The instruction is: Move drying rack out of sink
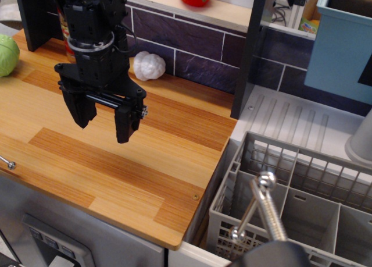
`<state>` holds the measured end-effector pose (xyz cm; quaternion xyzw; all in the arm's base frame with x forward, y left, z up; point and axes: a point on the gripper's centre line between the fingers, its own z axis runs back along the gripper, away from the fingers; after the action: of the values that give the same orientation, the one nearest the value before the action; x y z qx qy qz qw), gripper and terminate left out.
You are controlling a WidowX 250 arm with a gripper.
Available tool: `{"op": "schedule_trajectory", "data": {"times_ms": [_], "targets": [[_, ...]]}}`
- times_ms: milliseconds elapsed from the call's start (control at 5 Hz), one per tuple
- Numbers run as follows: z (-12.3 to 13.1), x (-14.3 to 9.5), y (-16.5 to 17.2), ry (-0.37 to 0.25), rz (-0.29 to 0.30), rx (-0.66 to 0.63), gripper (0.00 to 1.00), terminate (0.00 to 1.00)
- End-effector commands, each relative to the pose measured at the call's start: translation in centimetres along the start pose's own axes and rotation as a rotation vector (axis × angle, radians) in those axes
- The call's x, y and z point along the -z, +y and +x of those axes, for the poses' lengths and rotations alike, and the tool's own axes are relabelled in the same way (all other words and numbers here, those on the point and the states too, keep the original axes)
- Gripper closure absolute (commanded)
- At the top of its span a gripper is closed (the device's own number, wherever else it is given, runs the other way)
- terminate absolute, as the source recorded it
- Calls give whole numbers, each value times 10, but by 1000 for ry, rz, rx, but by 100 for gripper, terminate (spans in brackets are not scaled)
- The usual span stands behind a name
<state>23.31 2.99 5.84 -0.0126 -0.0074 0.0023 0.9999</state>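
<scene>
A: Where do the jaws stand, and have they hold of anything?

B: The gripper [105, 118] hangs over the wooden worktop [116, 162], its jaws parted with a plain gap between them and nothing in it; they point downward, clear of the wood, so I judge the grasp not yet begun.

A: And the drying rack?

B: The grey drying rack [290, 203] lies to the right of the jaws and lower, well apart from them; it sits down in the sink [290, 118], whose ribbed white drainboard shows just beyond its far wall; so the rack is not yet out.

A: What else is about?

B: A chrome faucet [264, 206] rises in front of the rack, which I think could hinder an approach from that side; behind the jaws, against the tiled wall, lies a white cauliflower [149, 66]; far to their left a green cabbage [7, 54]; neither is in the way.
</scene>
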Motion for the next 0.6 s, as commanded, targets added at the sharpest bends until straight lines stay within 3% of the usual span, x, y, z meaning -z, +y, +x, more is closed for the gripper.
{"op": "schedule_trajectory", "data": {"times_ms": [0,400], "targets": [[0,0,0,0,0,0,0,0],[-6,-10,-87,-30,-93,-10,0,0]]}}
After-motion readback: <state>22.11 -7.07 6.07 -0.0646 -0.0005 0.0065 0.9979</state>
